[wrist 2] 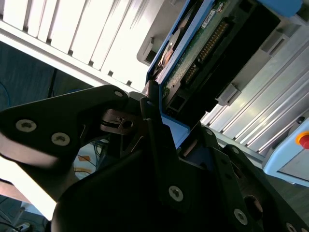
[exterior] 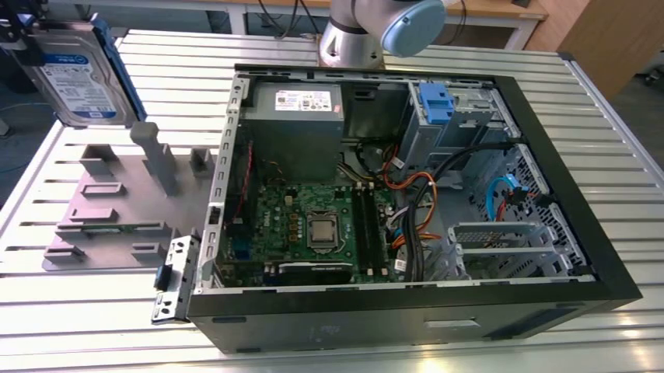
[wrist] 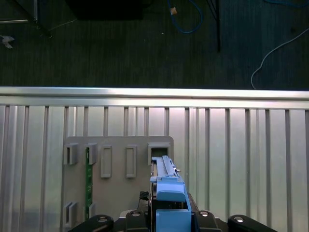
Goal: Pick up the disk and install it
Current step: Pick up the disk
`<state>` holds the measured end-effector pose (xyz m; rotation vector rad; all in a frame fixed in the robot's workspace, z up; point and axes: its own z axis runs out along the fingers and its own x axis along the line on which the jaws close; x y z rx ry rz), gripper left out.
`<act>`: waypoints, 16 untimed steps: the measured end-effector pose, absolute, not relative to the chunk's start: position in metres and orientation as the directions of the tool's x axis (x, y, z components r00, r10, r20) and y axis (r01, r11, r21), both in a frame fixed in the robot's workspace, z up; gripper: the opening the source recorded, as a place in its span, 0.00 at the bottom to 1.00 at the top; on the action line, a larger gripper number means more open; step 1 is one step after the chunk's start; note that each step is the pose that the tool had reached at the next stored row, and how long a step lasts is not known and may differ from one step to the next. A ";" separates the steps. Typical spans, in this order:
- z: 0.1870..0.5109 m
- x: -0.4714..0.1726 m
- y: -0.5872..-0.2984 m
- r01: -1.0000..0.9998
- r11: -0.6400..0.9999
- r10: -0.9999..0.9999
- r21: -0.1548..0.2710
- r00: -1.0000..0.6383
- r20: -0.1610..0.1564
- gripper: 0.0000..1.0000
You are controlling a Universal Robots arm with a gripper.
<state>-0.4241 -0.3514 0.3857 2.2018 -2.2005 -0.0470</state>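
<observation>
The disk (exterior: 83, 70), a silver drive with a white-and-blue label in a blue carrier bracket, hangs in the air above the table's far corner on the exterior view's left. My gripper (exterior: 26, 43) is shut on its edge there. In the first wrist view the disk (wrist: 166, 188) shows edge-on between the gripper (wrist: 166, 220) fingers, above the grey holder plate (wrist: 116, 164). In the second wrist view its green circuit-board underside (wrist 2: 203, 43) and blue bracket run out from the black fingers (wrist 2: 154, 125) clamped on it.
An open computer case (exterior: 581, 233) lies on the slatted aluminium table (exterior: 93, 318), with a motherboard (exterior: 311, 225), a grey power supply (exterior: 295, 116) and a metal bay with a blue latch (exterior: 434, 101). The grey holder plate with upright posts (exterior: 114, 210) sits beside the case. The arm's base (exterior: 358, 35) stands behind.
</observation>
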 end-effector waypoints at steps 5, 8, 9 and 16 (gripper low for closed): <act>0.387 -0.424 -0.351 -0.999 -0.001 -1.000 0.041 0.001 -0.001 0.37; 0.388 -0.424 -0.351 -0.999 -0.001 -1.000 0.041 0.001 -0.001 0.37; 0.388 -0.424 -0.351 -0.999 -0.001 -1.000 0.041 0.001 -0.001 0.37; 0.390 -0.424 -0.351 -0.999 -0.001 -1.000 0.041 0.001 -0.001 0.37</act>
